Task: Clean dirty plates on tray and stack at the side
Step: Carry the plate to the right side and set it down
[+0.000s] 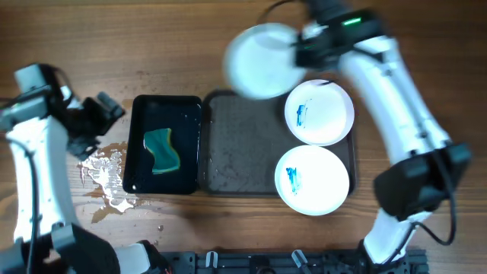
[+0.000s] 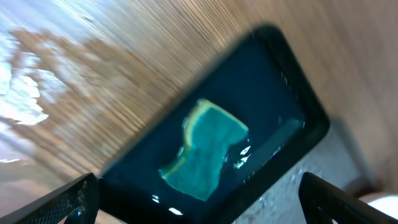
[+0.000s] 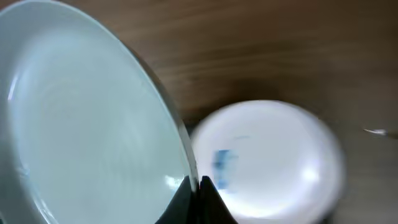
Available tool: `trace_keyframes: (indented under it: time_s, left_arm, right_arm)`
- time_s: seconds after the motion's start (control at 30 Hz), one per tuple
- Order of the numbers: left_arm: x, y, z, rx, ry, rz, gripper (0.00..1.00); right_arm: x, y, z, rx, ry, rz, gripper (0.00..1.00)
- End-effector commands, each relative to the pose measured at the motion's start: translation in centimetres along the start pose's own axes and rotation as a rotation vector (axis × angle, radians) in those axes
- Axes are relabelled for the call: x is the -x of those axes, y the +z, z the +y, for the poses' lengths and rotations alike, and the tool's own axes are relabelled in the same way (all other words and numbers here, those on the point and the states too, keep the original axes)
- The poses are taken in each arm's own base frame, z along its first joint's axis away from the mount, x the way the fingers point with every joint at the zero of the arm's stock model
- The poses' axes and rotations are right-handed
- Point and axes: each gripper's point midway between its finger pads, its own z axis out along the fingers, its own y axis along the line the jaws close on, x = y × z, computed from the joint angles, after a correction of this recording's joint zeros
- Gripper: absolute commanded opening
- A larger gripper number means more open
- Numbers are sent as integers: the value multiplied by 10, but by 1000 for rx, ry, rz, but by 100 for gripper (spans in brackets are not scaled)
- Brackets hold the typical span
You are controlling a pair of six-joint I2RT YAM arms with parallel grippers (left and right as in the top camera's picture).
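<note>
We count three plates: one plate (image 1: 262, 61), pinched at its rim by the right gripper (image 3: 198, 191), hangs over the tray (image 1: 240, 152) corner; two blue-smeared plates (image 1: 319, 112) (image 1: 312, 180) lie on it. The left gripper (image 1: 105, 113) is spread.

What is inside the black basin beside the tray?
A green sponge lies in the basin, apparently in shallow water. The basin floor under the sponge is hidden.

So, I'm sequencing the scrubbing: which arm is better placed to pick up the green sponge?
Left, probably. The left hand is open right beside the black basin holding the sponge; the right hand is busy, shut on a lifted plate.
</note>
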Motion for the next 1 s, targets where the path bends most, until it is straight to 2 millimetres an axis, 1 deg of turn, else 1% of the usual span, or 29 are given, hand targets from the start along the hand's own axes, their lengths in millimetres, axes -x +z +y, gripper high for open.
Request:
trace_keyframes:
  time_s: [0.0,0.03,0.07,0.1,0.13,0.17,0.2,0.23,0.3,0.37,0.43,0.47,0.5,0.53,0.57,0.6,0.63,0.67,0.7,0.73,0.77,0.8,0.83,0.87,0.9,0.93,0.97]
  left_arm:
    - [-25,29,-31,5,129,91,100]
    - [-31,34,-38,5,160,104,100]
    - [-37,38,-48,0,195,111,100]
    - [-40,39,-54,-6,218,108,100]
    - [-43,41,-62,-18,245,101,100]
    - [-44,41,-65,-21,254,99,100]
    - [-45,41,-67,-23,260,99,100]
    - [-46,41,-67,-23,265,101,100]
    - [-46,41,-67,-23,265,101,100]
    - [-47,41,-67,-22,264,103,100]
    - [-47,41,-67,-21,264,104,100]
    - [-47,41,-67,-21,264,104,100]
    - [-48,41,-66,-20,264,106,100]
    - [-48,41,-66,-19,264,107,100]
    - [-48,41,-66,-19,264,107,100]
    - [-48,41,-66,-20,265,106,100]
    - [-48,41,-66,-20,265,106,100]
    - [-48,41,-66,-20,265,106,100]
    - [-48,41,-66,-20,265,107,100]
    - [-48,41,-66,-20,282,107,100]
    - [-48,41,-66,-23,338,106,100]
    - [-48,42,-66,-23,381,109,100]
    - [-49,42,-64,-22,417,113,100]
    - [-50,43,-62,-13,418,115,100]
    - [-51,45,-61,-9,417,121,100]
    - [-52,46,-60,-7,416,126,100]
    - [-52,47,-59,-4,415,132,100]
  right_arm:
    - [14,-11,-104,10,197,28,4]
    - [12,-8,-143,-4,271,45,4]
    - [5,-4,-184,-16,366,60,4]
    - [-1,-1,-213,-22,423,61,4]
    - [-13,3,-256,-33,521,58,4]
    - [-21,5,-275,-45,567,56,4]
    - [-33,9,-302,-61,634,54,4]
    - [-54,16,-336,-80,744,53,4]
    - [-86,30,-367,-96,894,57,4]
    - [-110,45,-380,-100,971,63,4]
    - [-122,58,-381,-109,999,79,6]
    - [-123,61,-380,-108,996,88,15]
    - [-123,63,-378,-107,991,92,30]
    - [-121,63,-377,-96,983,88,40]
    - [-113,62,-371,-44,956,75,41]
    - [-103,59,-363,19,930,60,37]
    - [-83,47,-350,116,884,26,34]
    - [-66,31,-341,153,840,-7,35]
    - [-38,2,-322,183,730,-62,37]
    - [-25,-14,-306,193,664,-82,38]
    - [-17,-33,-279,179,552,-85,42]
    - [-22,-42,-252,112,478,-51,44]
    - [-38,-38,-218,69,384,35,41]
    - [-52,-23,-179,99,269,117,39]
    - [-59,-13,-165,99,230,148,38]
    - [-71,1,-151,78,198,186,38]
    - [-83,20,-145,36,216,210,38]
